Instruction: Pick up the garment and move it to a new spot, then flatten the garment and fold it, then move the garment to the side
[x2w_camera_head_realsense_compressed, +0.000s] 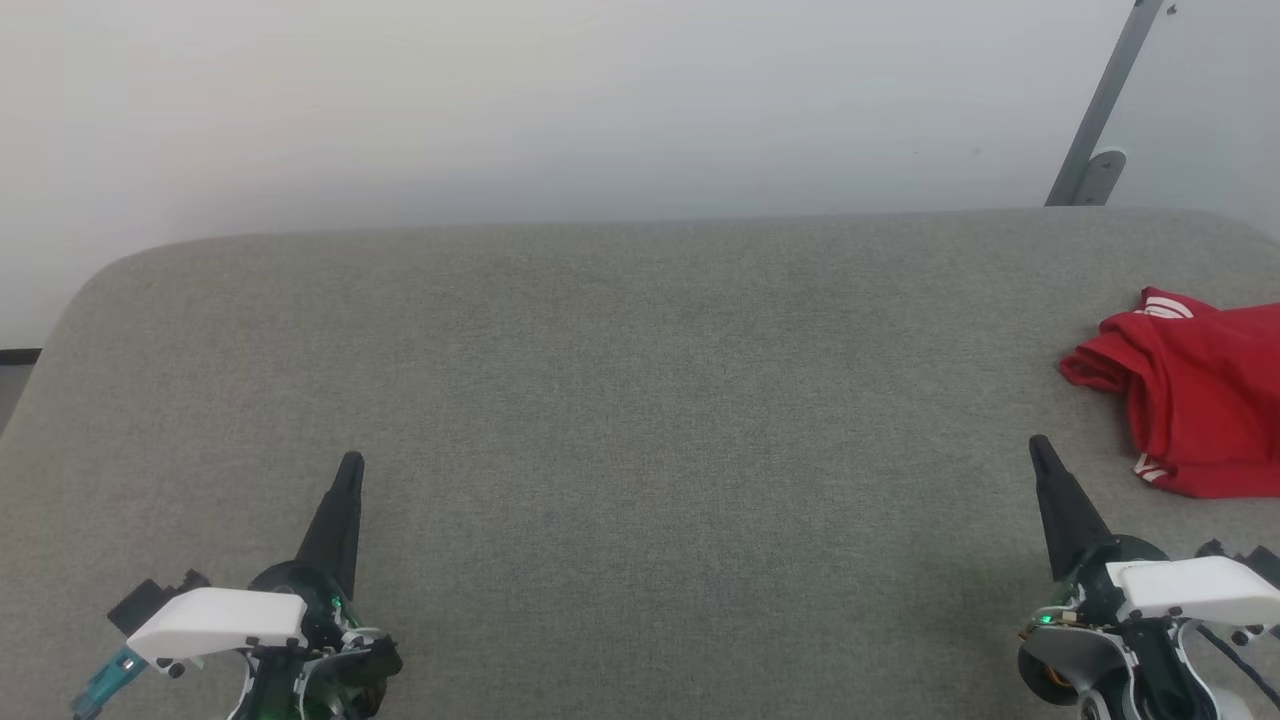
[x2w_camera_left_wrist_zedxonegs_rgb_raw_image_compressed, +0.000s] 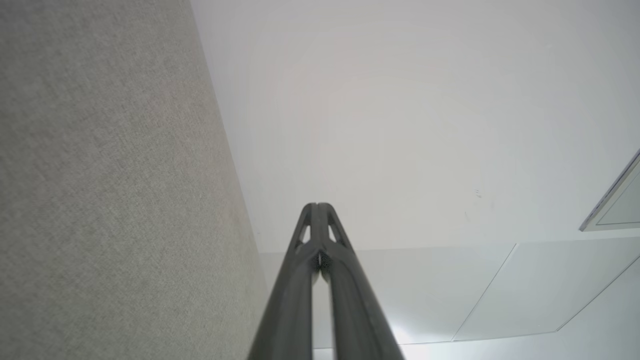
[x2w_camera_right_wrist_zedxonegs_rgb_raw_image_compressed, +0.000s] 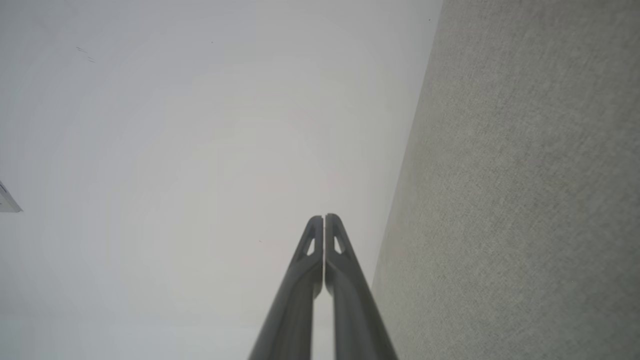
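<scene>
1. At the lower left of the head view: left gripper (x2w_camera_head_realsense_compressed: 349, 465), two long dark fingers pressed together to a single point, gripping nothing, poised over a grey woven-fabric table (x2w_camera_head_realsense_compressed: 640, 400) with rounded corners.
2. At the lower right: right gripper (x2w_camera_head_realsense_compressed: 1040, 450), likewise closed tip to tip, empty, leaning slightly leftward up the view.
3. In both wrist views: finger pairs meeting with no gap at the tips, nothing between them, grey fabric to one side and a plain pale wall (x2w_camera_left_wrist_zedxonegs_rgb_raw_image_compressed: 400, 125) ahead.
4. At the right edge of the head view: crumpled red jersey-style garment (x2w_camera_head_realsense_compressed: 1195, 395) with red-white striped trim, lying on the table, cut off by the frame edge. Just beyond and to the right of the right gripper's tip, near but apart. Well apart from the left gripper, across the table's width.
5. Visible part running roughly far-to-near, striped trim showing at the far corner and again at the near lower corner. Full long axis and heading impossible to tell with part out of frame.
</scene>
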